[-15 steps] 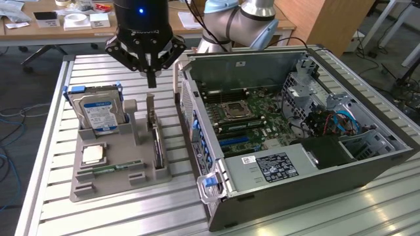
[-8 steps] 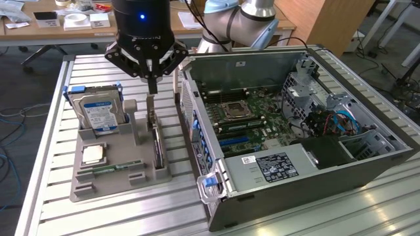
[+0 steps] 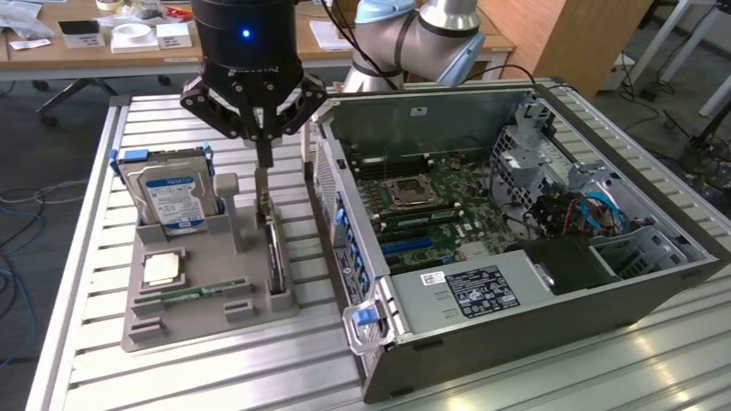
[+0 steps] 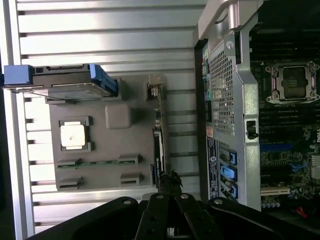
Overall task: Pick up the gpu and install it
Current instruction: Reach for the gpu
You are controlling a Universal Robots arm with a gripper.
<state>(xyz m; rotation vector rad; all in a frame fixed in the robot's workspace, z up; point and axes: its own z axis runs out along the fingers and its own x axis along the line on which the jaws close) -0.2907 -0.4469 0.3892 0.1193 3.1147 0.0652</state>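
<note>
Exterior view is showing my pincer (image 3: 265, 159) hanging straight down over the grey holder (image 3: 194, 324) on the table (image 3: 228, 377), with its tip just above the top edge of the gpu (image 3: 274, 250). The gpu is standing on edge in the holder's long slot, on the side nearest the case (image 3: 514, 318), and it is looking fully seated there, not lifted. In the wrist view my pincer (image 4: 170, 178) is sitting right at one end of the gpu (image 4: 159, 142), which is showing edge-on as a thin dark strip along the holder (image 4: 105, 150). I cannot tell whether I am closed on the card or merely poised at it; the contact itself is too fine to make out. The drive (image 3: 171, 199) is standing in its own slot on the far side of the holder, well apart from my pincer, and the square chip (image 3: 163, 270) is lying flat beside it. The case is lying open, with the board (image 3: 440, 201) exposed and its blue slots (image 3: 402, 248) looking bare. I am judging the task to be at its very start: the approach is made, while the lift, the carry to the case and the seating in a slot are all remaining.
</note>
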